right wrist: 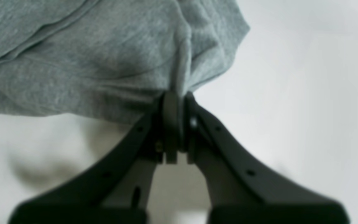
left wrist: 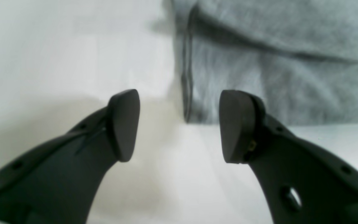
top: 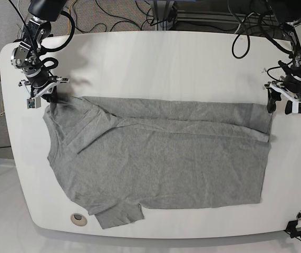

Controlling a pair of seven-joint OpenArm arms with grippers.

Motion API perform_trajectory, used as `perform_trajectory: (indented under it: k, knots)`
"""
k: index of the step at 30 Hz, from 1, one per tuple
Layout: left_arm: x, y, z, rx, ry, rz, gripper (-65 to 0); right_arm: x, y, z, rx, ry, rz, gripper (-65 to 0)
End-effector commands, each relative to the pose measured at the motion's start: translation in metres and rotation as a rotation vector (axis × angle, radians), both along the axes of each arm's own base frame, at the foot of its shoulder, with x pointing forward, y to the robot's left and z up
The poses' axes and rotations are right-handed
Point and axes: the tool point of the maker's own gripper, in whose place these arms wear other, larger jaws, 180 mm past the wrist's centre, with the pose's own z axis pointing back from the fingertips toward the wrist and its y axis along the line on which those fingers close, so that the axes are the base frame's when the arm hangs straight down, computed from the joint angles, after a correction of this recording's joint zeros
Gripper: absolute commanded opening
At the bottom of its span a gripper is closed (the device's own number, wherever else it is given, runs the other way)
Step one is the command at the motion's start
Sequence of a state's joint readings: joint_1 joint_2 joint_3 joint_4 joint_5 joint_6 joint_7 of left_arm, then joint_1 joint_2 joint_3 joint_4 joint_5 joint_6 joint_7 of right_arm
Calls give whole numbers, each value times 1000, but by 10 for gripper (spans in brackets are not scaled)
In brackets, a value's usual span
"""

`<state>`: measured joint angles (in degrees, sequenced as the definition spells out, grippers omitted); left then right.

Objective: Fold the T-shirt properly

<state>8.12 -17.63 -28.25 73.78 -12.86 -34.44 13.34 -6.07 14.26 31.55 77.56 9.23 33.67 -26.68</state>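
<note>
The grey T-shirt (top: pixel 161 158) is lying spread across the white table (top: pixel 161 58), its far long edge folded over toward the middle and one sleeve (top: pixel 119 214) sticking out at the near edge. The right gripper (right wrist: pixel 177 102) is pinching a bunched fold of the shirt's far corner between jaws pressed tight together. The left gripper (left wrist: pixel 179 124) is hovering with jaws spread wide, just off the shirt's opposite far corner and not touching the cloth.
</note>
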Motion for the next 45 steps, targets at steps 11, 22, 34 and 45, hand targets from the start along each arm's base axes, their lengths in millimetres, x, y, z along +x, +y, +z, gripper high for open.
perform_trajectory:
  k: [11, 22, 34, 45]
  knots:
    - [17, -2, -16, -60, 14, 4, -268, 2, -7, 6, -24, -6, 4, -635]
    - [20, -27, -30, -75, 52, -65, -275, 2, -7, 7, -24, -9, 4, -634]
    - [20, -25, -29, -74, 52, -60, -650, 3, 2, 8, -11, -15, 52, -650]
    - [-15, -18, -30, -3, 95, -98, -650, -20, 1, 13, -60, -1, 76, -650]
